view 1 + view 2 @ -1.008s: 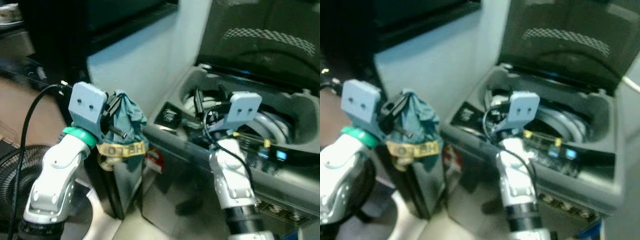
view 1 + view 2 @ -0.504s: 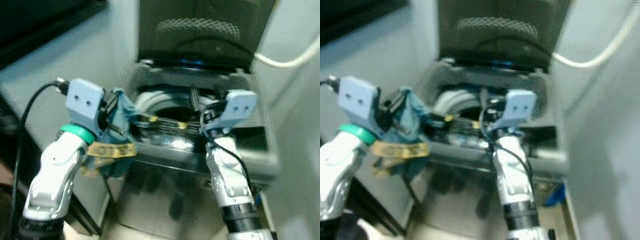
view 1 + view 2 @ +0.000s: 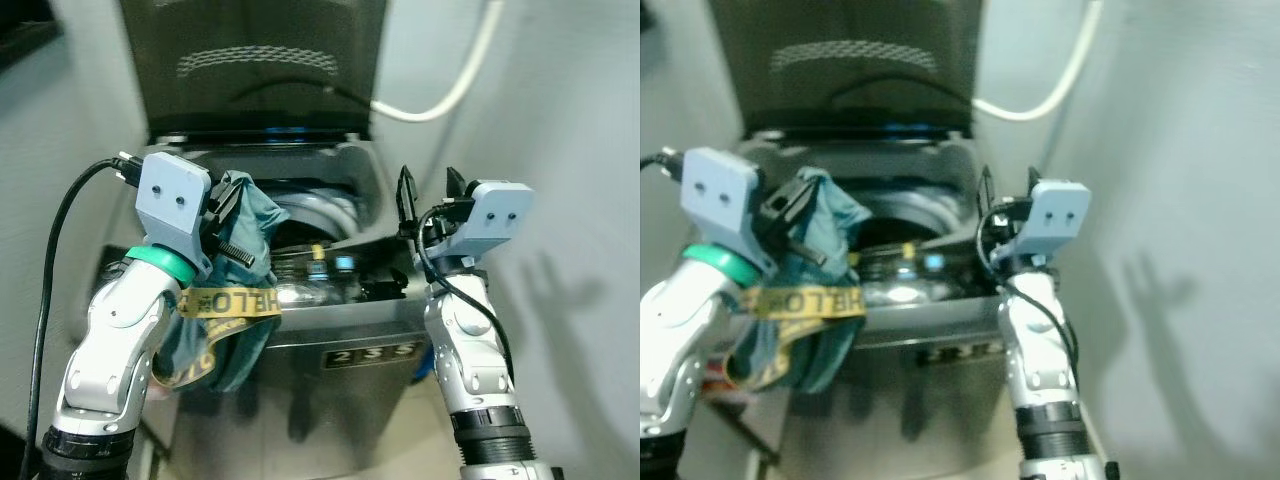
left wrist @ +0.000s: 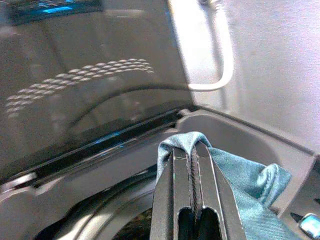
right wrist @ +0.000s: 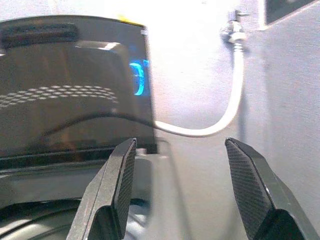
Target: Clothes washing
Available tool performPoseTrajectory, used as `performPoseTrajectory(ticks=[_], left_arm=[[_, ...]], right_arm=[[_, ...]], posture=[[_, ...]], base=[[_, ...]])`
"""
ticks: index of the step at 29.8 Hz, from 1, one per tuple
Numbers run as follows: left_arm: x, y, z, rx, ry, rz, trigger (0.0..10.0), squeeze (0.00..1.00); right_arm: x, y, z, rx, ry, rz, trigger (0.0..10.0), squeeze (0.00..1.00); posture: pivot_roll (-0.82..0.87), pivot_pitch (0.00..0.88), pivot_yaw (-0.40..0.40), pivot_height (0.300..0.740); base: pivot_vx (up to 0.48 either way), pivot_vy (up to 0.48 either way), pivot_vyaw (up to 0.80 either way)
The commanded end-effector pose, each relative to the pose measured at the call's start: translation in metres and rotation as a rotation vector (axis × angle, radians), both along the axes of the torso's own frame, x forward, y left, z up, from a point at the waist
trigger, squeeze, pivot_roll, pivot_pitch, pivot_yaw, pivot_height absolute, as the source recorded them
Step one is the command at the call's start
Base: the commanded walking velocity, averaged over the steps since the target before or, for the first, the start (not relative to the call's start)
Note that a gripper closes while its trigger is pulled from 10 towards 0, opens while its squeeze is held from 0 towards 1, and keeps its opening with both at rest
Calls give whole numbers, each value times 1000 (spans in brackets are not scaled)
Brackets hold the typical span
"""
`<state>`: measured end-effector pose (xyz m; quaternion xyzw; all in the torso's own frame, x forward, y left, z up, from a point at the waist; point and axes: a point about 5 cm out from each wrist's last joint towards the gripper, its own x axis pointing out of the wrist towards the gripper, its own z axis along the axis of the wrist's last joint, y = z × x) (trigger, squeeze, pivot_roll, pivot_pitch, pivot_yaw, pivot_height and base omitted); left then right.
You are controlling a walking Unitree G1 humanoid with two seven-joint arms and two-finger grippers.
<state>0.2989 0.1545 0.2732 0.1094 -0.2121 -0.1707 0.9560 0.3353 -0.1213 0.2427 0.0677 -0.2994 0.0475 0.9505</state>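
over the washer's rim, left gripper pinches teal garment.

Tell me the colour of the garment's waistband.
Yellow with dark lettering, on the teal garment; clearest in the left eye view.

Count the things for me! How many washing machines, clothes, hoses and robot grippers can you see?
Washing machine, lid up: 1
Teal cloth, pinched in the left gripper: 1
White hose on the wall: 1
Grippers, counting the open, empty right gripper: 2
Total: 5
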Motion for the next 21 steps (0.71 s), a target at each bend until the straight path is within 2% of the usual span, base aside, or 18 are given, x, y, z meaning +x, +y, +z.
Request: performPoseTrajectory(ticks=[1,13,21], left_arm=[[0,1,1,1,1,-3,10000,0],[1,2,1,3,-6,7,10000,0],[1,2,1,-1,-1,20,10000,0]], right_arm=[[0,2,-3,4,16,7,10000,0],[0,6,2,-1,-8,22,10000,0],[0,9,2,-8,-12,38,10000,0]], posture=[[74,21,57,731],[79,15,54,731],[89,18,49,731]], base=[[0,0,-775],[0,0,-769],[0,448,0]])
